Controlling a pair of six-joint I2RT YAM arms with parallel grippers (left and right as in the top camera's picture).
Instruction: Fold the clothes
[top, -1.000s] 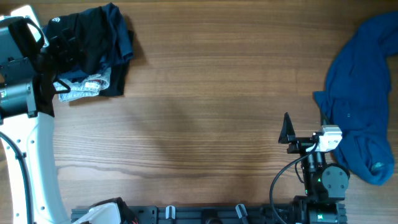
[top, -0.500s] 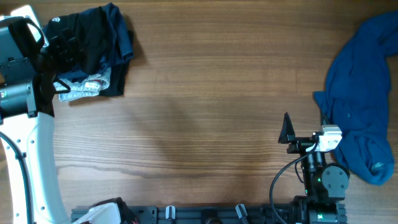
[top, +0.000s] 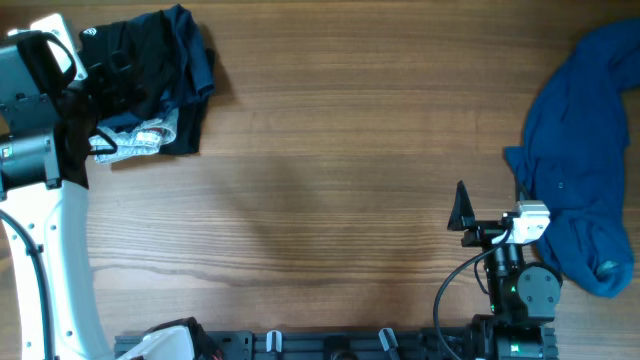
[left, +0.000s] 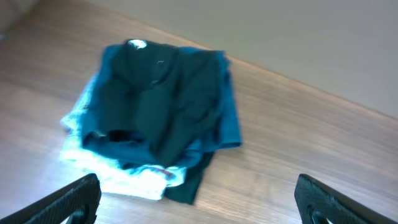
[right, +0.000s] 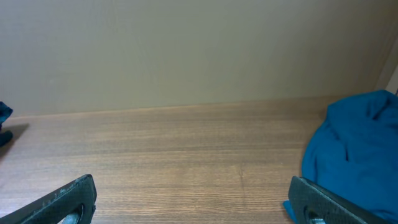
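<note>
lying crumpled at the right edge of the brown wooden table, the blue cloth garment is seen just right of the right gripper, long axis far-to-near. the left gripper is positioned by the dark stacked clothes pile. both finger pairs are spread, nothing grasped.

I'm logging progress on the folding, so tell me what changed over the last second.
The left arm shifted slightly toward the pile of clothes. The left tool is open above the pile, holding nothing. Nothing was taken hold of or let go. The pile, the blue garment and the right arm with the open right tool stayed as they were.
</note>
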